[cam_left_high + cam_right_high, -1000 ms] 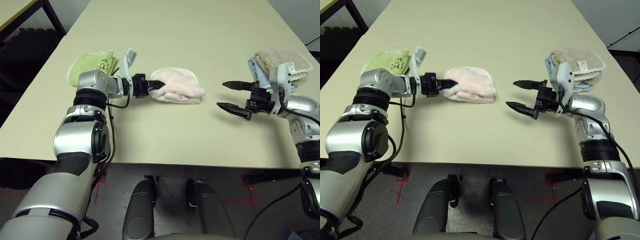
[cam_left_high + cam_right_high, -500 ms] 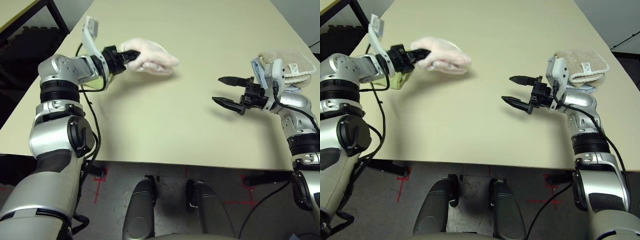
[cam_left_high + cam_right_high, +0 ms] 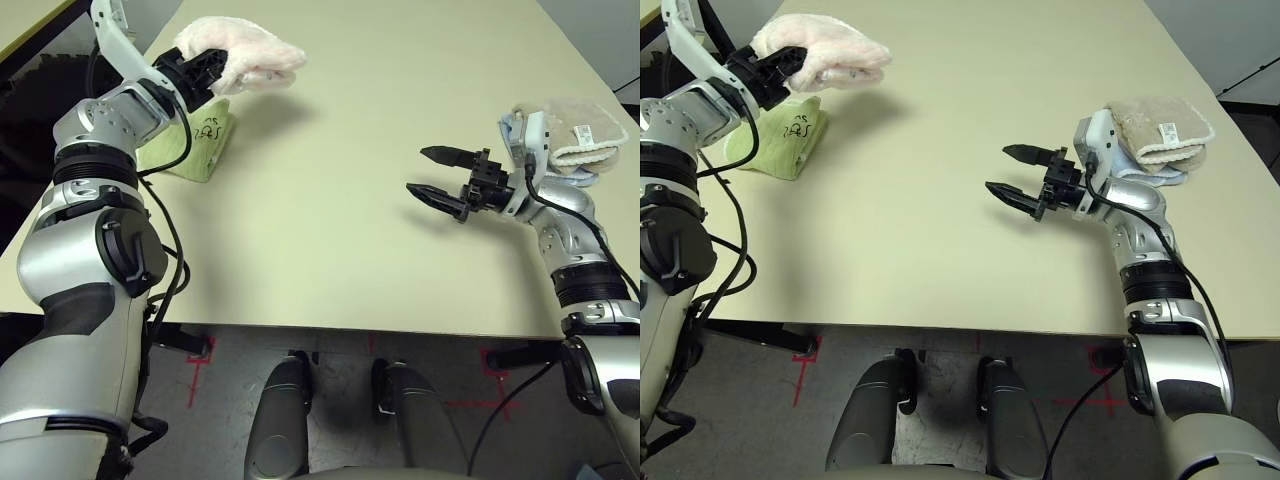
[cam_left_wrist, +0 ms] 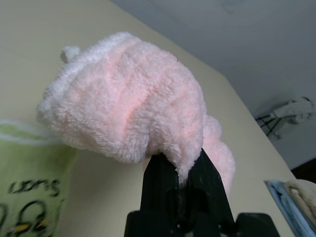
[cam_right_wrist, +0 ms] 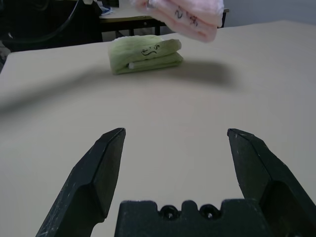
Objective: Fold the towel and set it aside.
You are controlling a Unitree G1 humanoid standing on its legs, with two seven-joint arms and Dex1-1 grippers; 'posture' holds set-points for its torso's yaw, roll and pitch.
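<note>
Left gripper [image 3: 200, 75] clamped on folded pink towel [image 3: 245, 52], held in air just above lime-green towel [image 3: 190, 145]; right gripper [image 3: 436, 174] spread wide, well apart, near beige towel [image 3: 585, 125]

the left pincer [image 3: 205, 75] has its fingertips buried in the fluffy pale pink terry towel [image 3: 245, 52], so the grip point's hidden. the black writing on the folded lime-green towel [image 3: 190, 145] can't be read with any certainty.
</note>
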